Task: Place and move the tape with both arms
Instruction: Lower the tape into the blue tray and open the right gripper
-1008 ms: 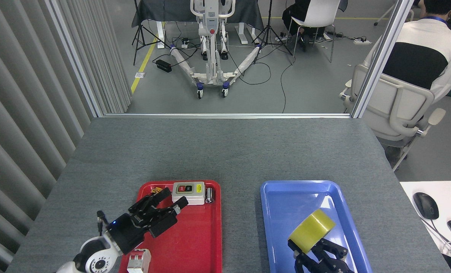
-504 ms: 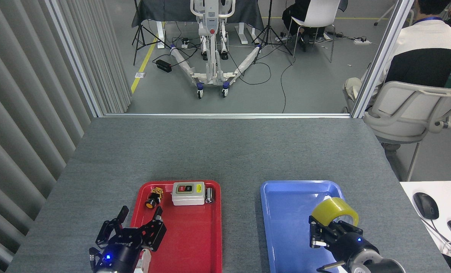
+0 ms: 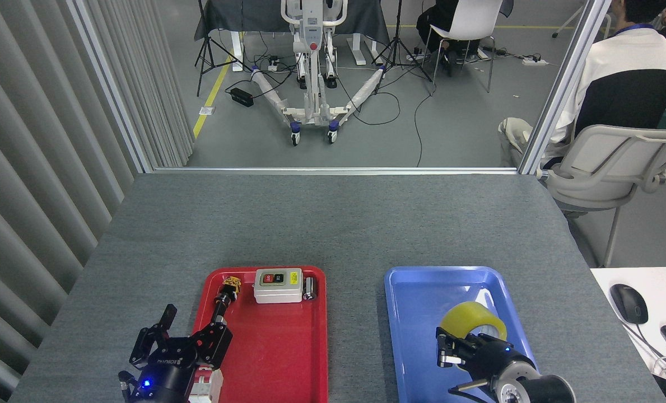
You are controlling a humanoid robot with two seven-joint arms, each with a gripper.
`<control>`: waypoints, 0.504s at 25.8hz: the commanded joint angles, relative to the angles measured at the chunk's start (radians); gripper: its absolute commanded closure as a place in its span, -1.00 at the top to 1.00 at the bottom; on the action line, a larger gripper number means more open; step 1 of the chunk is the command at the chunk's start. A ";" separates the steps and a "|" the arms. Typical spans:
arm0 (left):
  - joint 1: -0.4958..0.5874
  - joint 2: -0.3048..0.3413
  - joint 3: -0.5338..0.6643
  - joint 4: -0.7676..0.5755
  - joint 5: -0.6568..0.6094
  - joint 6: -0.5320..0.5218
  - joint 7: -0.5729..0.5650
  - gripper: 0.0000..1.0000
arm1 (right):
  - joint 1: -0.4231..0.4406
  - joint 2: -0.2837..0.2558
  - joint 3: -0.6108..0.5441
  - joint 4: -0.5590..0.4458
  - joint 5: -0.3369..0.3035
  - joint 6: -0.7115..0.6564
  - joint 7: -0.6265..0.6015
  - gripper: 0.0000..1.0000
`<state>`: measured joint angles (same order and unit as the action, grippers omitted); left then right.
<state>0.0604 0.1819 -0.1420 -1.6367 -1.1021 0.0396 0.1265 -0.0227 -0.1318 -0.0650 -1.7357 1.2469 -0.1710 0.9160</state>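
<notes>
**Lowering the tape toward the blue tray while the left arm hangs back**

At the lower left of the frame, your left pincer [image 3: 184,336] sits with its fingers spread and empty at the near-left edge of the red tray [image 3: 288,358]. It has pulled back from the switch box [image 3: 278,285] over the last second and is still moving slowly.

At the lower right, your right pincer [image 3: 467,350] is letting go of the tape [image 3: 471,319] over the blue tray [image 3: 422,313]. Half a second ago the roll sat higher and further right; now it has dropped down and leftward. Whether it touches the tray floor yet cannot be told. Judging by this, the placing step is nearly done, with the release already under way.
</notes>
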 commanded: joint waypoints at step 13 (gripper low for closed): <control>0.010 -0.025 0.025 0.003 -0.143 0.002 0.068 1.00 | 0.046 -0.005 0.001 0.013 0.006 0.111 -0.063 0.98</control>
<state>0.0699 0.1662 -0.1280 -1.6315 -1.2382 0.0420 0.1971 0.0235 -0.1343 -0.0638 -1.7268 1.2554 -0.1115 0.8596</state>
